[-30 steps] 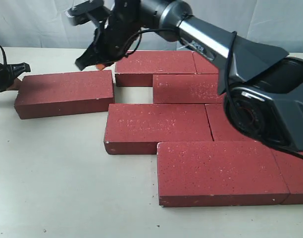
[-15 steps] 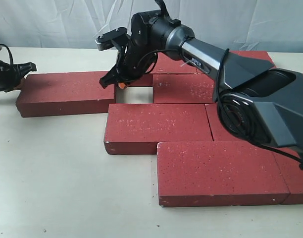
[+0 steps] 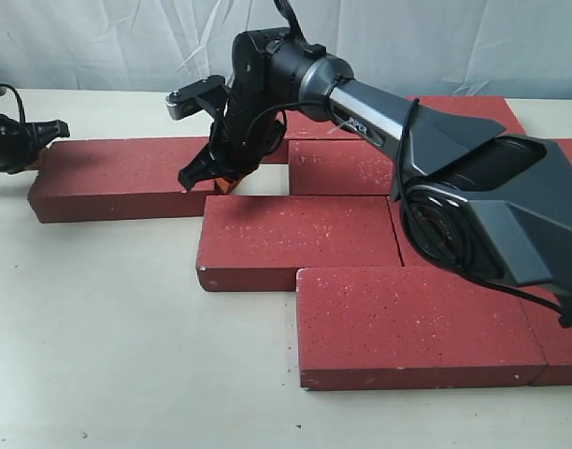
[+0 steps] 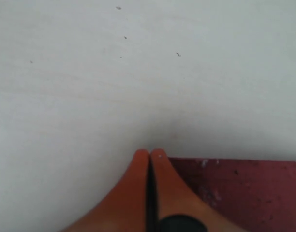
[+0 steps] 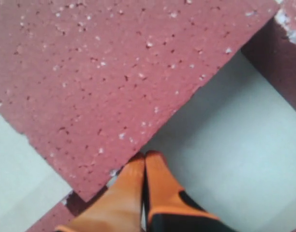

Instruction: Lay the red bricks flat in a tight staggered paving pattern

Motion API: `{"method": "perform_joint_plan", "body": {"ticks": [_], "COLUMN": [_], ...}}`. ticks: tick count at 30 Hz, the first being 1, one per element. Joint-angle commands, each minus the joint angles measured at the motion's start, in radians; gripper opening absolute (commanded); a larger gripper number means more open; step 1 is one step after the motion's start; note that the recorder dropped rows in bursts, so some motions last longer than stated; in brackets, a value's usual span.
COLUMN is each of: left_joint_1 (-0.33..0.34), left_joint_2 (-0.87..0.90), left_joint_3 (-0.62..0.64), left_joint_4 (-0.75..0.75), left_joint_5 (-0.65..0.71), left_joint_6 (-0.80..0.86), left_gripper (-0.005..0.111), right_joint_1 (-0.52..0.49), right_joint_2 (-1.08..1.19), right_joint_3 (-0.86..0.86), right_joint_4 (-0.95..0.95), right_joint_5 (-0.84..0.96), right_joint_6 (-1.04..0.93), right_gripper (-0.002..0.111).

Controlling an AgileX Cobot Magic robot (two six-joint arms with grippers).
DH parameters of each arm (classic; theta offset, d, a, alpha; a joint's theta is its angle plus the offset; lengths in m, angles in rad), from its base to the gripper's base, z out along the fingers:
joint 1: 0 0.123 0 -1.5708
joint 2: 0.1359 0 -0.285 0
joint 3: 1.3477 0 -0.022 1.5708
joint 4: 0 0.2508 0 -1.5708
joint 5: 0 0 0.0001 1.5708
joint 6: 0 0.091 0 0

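Note:
Several dark red bricks lie flat on the table. One loose brick lies apart at the left; the others form staggered rows on the right. My right gripper is shut, its orange fingertips down in the small gap by the loose brick's right end, at its edge. My left gripper is shut too, its tips at the loose brick's left end. Neither holds anything.
The pale table spreads in front and to the left of the bricks. A grey-white curtain hangs behind. The right arm reaches over the back rows of bricks.
My right gripper has come down from above the back bricks into the gap at the loose brick's right end. The left gripper has barely moved.

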Motion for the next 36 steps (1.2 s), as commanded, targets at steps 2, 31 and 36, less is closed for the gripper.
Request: {"method": "perform_joint_plan", "body": {"ticks": [2,31,36], "left_joint_1": [-0.005,0.024,0.080], "left_joint_2": [0.006,0.006,-0.010], "left_joint_3": [0.001,-0.005,-0.011], "left_joint_4": [0.017,0.031,0.011], "left_joint_5": [0.067,0.033,0.040], "left_joint_6": [0.001,-0.002,-0.002], "left_gripper": [0.000,0.000,0.021], "right_joint_1": [0.003,0.014,0.012], "right_joint_2": [-0.019,-0.053,-0.060], "right_joint_3": [0.003,0.003,0.003], "right_joint_4": [0.013,-0.253,-0.249], "right_joint_5": [0.026,-0.107,-0.096], "right_joint_6": [-0.010,0.030,0.066], "right_gripper": [-0.001,-0.001,-0.001]}}
